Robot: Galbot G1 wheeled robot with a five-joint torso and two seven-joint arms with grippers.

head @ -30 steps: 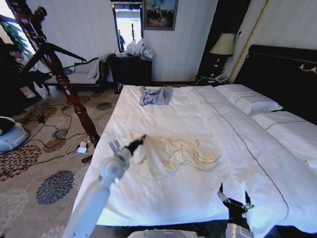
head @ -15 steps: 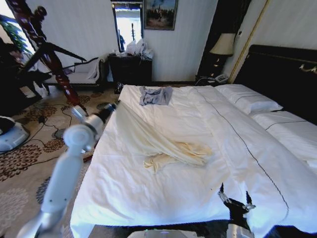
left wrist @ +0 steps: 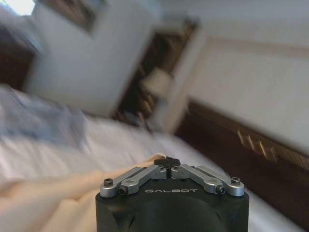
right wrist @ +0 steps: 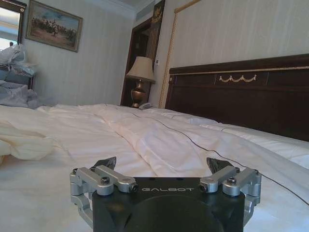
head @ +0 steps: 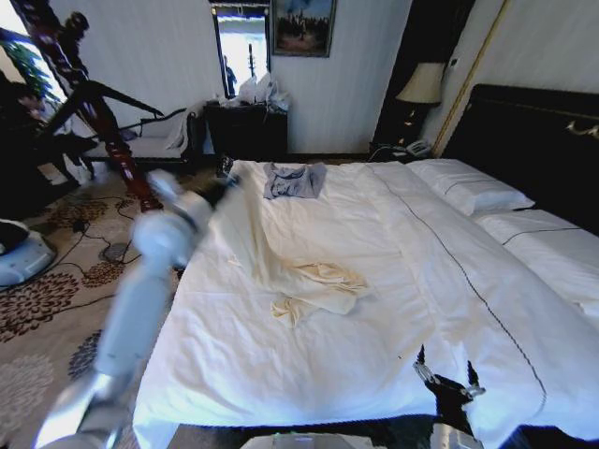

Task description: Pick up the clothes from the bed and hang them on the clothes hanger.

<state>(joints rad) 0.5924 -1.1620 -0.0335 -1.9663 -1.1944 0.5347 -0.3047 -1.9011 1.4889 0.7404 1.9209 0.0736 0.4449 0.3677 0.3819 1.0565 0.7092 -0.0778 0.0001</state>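
White bed (head: 374, 281) before us, our left gripper (head: 227, 182) pinching the cream clothes (head: 281, 257) raised at its side edge, our right gripper (right wrist: 161, 166) spread wide, low near the bed's foot.

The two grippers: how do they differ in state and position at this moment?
The left gripper is shut on the clothes, raised over the bed's left edge; the right gripper is open, holds nothing, and sits low at the bed's near edge. Both are black with silver finger links.
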